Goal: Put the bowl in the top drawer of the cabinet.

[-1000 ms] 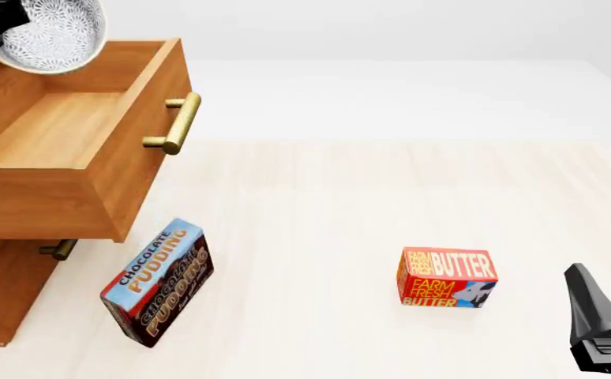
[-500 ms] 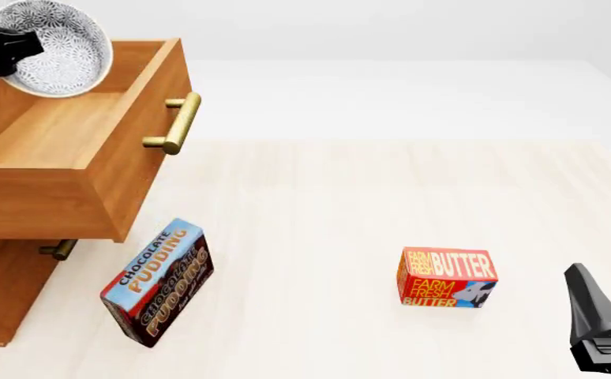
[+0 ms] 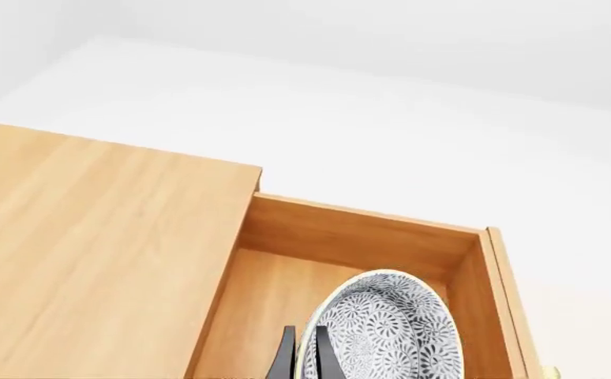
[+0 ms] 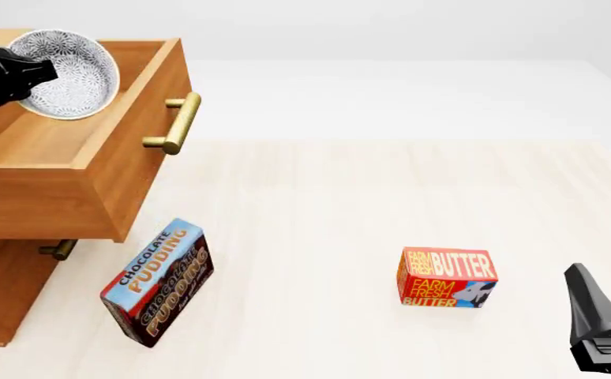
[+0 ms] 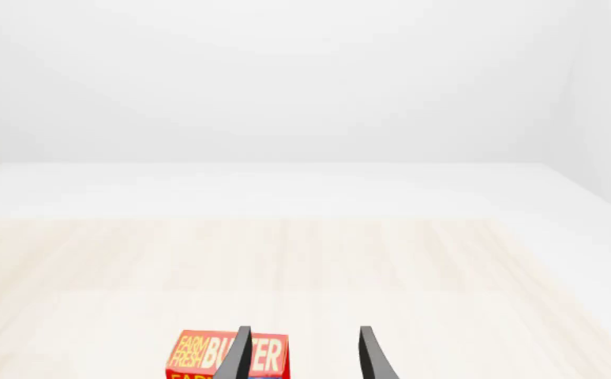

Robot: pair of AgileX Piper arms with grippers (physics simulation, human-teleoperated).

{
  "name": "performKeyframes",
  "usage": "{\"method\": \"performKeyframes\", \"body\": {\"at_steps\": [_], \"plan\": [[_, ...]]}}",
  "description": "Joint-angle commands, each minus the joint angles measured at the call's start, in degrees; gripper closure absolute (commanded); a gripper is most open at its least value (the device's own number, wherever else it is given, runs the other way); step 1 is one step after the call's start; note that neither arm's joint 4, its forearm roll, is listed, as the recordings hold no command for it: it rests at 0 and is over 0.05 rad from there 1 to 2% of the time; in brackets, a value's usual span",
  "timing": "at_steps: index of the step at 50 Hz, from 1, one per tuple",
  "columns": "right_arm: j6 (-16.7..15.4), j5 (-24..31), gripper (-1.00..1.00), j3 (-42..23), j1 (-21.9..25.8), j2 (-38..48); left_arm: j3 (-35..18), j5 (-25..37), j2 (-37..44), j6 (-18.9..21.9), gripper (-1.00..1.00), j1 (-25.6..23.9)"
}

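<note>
The white bowl [image 4: 71, 73] with a dark floral pattern hangs tilted over the open top drawer [image 4: 84, 166] of the wooden cabinet [image 4: 0, 292] at the far left. My left gripper [image 4: 24, 69] is shut on the bowl's rim. In the left wrist view the bowl [image 3: 384, 335] shows above the drawer's floor [image 3: 274, 292], with my left gripper [image 3: 303, 355] pinching its edge. My right gripper [image 5: 303, 357] is open near the table's front right, holding nothing; in the front view only part of the right arm [image 4: 598, 328] shows.
A chocolate pudding box [image 4: 158, 281] lies on the table just in front of the cabinet's lower drawer handle [image 4: 58, 250]. A red butter box [image 4: 446, 277] stands at the middle right, also seen as the butter box [image 5: 226, 359] just beyond my right fingers. The top drawer's brass handle [image 4: 176, 122] sticks out.
The left gripper has lowered the bowl and carried it right, from above the cabinet's far corner down into the drawer opening. The right arm has not moved.
</note>
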Motion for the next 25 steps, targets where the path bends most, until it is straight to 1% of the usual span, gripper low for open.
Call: {"method": "performKeyframes", "body": {"at_steps": [1,25], "plan": [[0.0,0.0,-1.0,0.0,0.0,0.0,1.5,-1.8,1.7,0.7,1.0,0.7],[0.0,0.0,-1.0,0.0,0.0,0.0,2.3,-2.9,3.4,0.8,1.0,1.8]]}}
